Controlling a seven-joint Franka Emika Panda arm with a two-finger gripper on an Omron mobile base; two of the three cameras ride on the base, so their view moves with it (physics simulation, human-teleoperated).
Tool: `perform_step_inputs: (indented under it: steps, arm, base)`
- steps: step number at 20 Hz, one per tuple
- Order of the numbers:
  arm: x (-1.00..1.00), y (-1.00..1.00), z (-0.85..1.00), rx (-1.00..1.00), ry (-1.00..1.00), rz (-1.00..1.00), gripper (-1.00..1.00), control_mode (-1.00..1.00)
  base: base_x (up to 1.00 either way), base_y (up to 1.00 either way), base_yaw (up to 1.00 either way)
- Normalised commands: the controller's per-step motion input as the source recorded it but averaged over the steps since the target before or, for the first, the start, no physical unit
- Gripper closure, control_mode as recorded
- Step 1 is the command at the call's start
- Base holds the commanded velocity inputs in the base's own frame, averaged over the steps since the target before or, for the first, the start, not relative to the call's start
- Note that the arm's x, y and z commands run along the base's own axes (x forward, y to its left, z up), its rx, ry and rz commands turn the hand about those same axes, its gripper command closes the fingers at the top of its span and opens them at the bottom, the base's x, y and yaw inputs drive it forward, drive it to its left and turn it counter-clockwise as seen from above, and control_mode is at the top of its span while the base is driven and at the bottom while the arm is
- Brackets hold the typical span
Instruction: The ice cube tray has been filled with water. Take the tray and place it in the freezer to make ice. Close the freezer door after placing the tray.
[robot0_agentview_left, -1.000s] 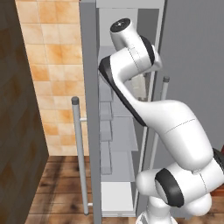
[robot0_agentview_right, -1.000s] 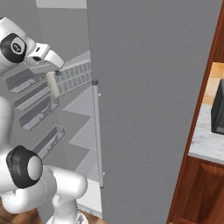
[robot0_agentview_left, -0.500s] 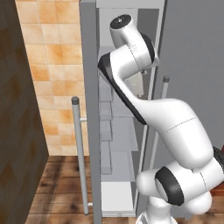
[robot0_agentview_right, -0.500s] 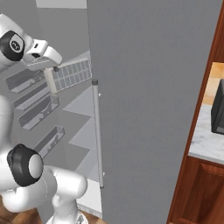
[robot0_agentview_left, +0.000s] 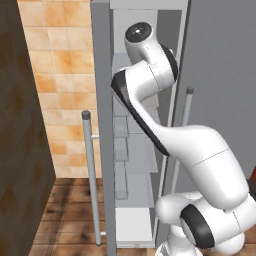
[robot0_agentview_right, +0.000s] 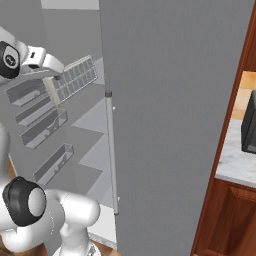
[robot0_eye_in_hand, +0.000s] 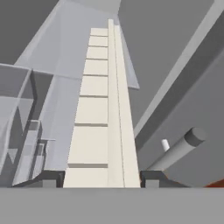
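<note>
The claw (robot0_agentview_right: 54, 79) pinches the stiff, light ice cube tray (robot0_agentview_right: 75, 77) by one end, so its water likely spills if tilted.

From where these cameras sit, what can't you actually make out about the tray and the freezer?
- Water in the ice cube tray: in the right base view the cells are too small to tell; in the hand view the tray is seen edge-on.
- The gripper: in the left base view the arm's own white links hide it.
- The freezer shelves' far ends: the arm covers them in the left base view.
- The freezer door: the left base view shows it edge-on, its bins showing only narrowly beside it.
</note>
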Motion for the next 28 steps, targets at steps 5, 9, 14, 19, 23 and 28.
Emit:
perform_step_inputs:
  steps: [5, 9, 14, 19, 23, 28]
  arm:
    - [0.22, 0.0, 0.17, 0.0, -0.13, 0.06, 1.0, -1.0]
    - [0.48, 0.0, 0.02, 0.0, 0.0, 0.01, 1.0, -1.0]
    - [0.6, 0.0, 0.0, 0.0, 0.0, 0.0, 1.0, -1.0]
    - [0.64, 0.0, 0.0, 0.0, 0.01, 0.0, 1.0, -1.0]
    - [0.67, 0.0, 0.0, 0.0, 0.04, 0.0, 1.0, -1.0]
    - [0.68, 0.0, 0.0, 0.0, 0.05, 0.0, 1.0, -1.0]
  base:
    - [0.0, 0.0, 0.0]
    - [0.0, 0.0, 0.0]
    - [0.0, 0.0, 0.0]
    - [0.0, 0.0, 0.0]
    - [0.0, 0.0, 0.0]
    - [0.0, 0.0, 0.0]
